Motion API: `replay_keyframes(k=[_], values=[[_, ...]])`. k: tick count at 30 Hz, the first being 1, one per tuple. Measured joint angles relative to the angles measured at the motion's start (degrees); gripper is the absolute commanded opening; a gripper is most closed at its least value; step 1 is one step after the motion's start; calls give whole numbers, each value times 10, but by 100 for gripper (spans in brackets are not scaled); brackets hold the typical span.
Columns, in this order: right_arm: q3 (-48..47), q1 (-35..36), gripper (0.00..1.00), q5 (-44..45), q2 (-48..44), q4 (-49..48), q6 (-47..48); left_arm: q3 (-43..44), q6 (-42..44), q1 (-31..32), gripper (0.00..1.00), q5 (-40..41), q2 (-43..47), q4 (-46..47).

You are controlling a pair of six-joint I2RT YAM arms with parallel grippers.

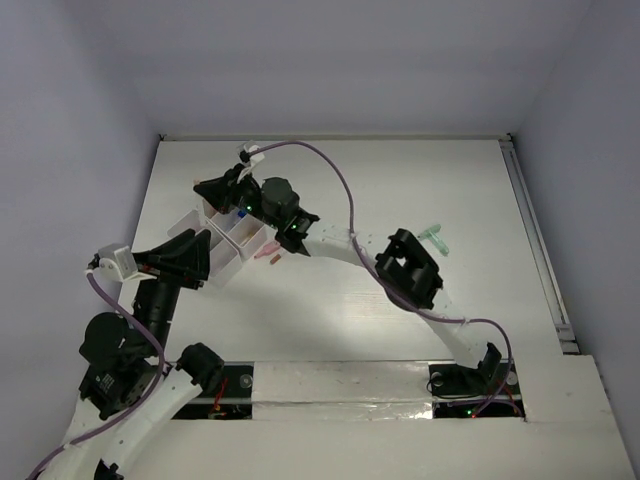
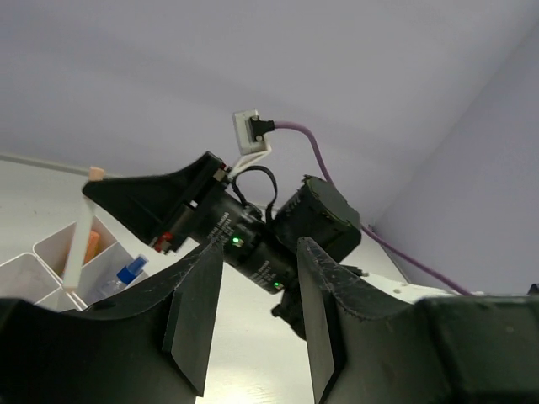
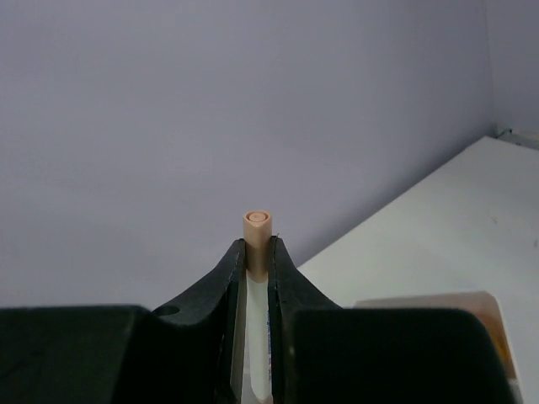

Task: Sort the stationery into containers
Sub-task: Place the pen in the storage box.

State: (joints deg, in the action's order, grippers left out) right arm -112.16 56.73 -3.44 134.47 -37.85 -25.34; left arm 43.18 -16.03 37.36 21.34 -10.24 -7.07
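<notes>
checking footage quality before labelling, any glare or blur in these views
Top external: mild glare on the table mid-frame, soft shadows. Left wrist: the left gripper is a dark underexposed mass; the right gripper beyond looks sharp. Right wrist: the cream stick tip is crisp, the fingers around it nearly black.

From above I cannot see the whole tray [image 1: 238, 240]: the left hand [image 1: 205, 258] covers its near part and the right hand [image 1: 206, 188] its far part, so what lies inside is partly hidden from me. A green thing [image 1: 436, 240] beside the right arm [image 1: 410, 270] is too small to name. At the right wrist the stick [image 3: 257, 225] shows only its tip; the rest is buried between the fingers [image 3: 210, 286]. A beige shape [image 3: 438, 307] behind is blurred and cut off. At the left wrist, a blue-capped thing [image 2: 128, 272] is half hidden.
</notes>
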Motion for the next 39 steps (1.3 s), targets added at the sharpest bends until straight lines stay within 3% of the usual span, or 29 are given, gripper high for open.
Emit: replay_keyframes(k=[7, 12, 19, 39], values=[[-187, 10, 0, 24, 118, -2, 11, -10, 6, 0, 39, 7, 0, 0], [-267, 17, 0, 46, 167, 0, 24, -19, 8, 0, 45, 11, 0, 0], [-270, 23, 0, 60, 188, 1, 36, -24, 12, -4, 52, 14, -1, -1], [-197, 37, 0, 64, 189, -12, 50, -34, 14, -45, 55, -3, -6, -1]])
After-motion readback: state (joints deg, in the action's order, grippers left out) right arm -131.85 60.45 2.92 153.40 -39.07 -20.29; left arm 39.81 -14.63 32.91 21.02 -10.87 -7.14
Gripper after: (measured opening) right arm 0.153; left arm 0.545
